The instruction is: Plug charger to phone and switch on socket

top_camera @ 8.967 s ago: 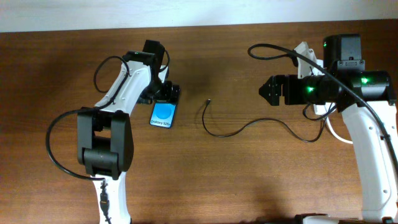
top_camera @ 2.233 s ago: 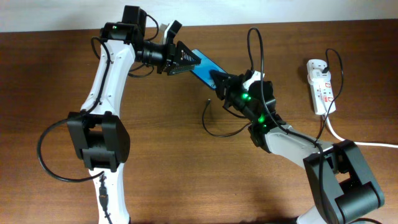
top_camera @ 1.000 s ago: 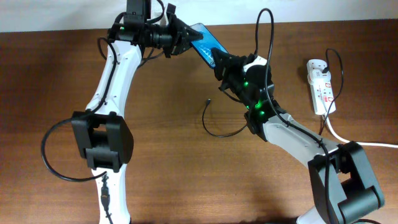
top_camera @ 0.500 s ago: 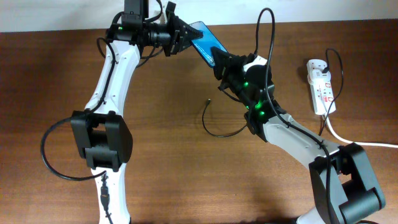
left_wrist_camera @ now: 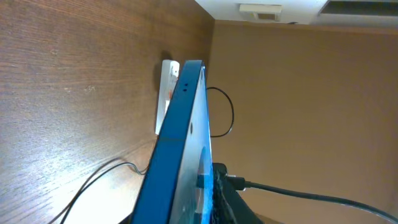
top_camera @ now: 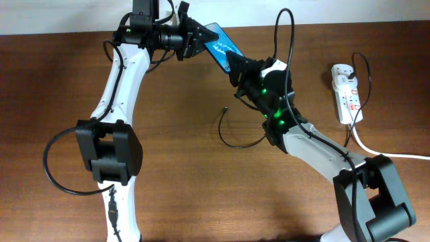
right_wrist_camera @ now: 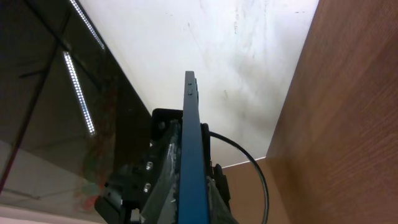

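The phone (top_camera: 218, 44) hangs in the air over the table's back edge, blue screen up and tilted. My left gripper (top_camera: 200, 37) is part open around its far left end and my right gripper (top_camera: 235, 64) is shut on its lower right end. Both wrist views show the phone (left_wrist_camera: 186, 143) (right_wrist_camera: 191, 143) edge-on between the jaws. The charger (top_camera: 236, 140) lies loose on the table below, and its plug tip (top_camera: 225, 107) is free. The socket (top_camera: 346, 91) lies at the right, and it appears again as the white socket (left_wrist_camera: 166, 93) in the left wrist view.
A thick white cord (top_camera: 376, 151) runs from the socket toward the right edge. The right arm's own black cable (top_camera: 285, 27) loops above its wrist. The light wall borders the brown table (top_camera: 168, 188) at the back.
About two seconds ago the phone was lower and nearer the table's middle; both arms have carried it toward the back edge. Over the last second almost nothing has moved.
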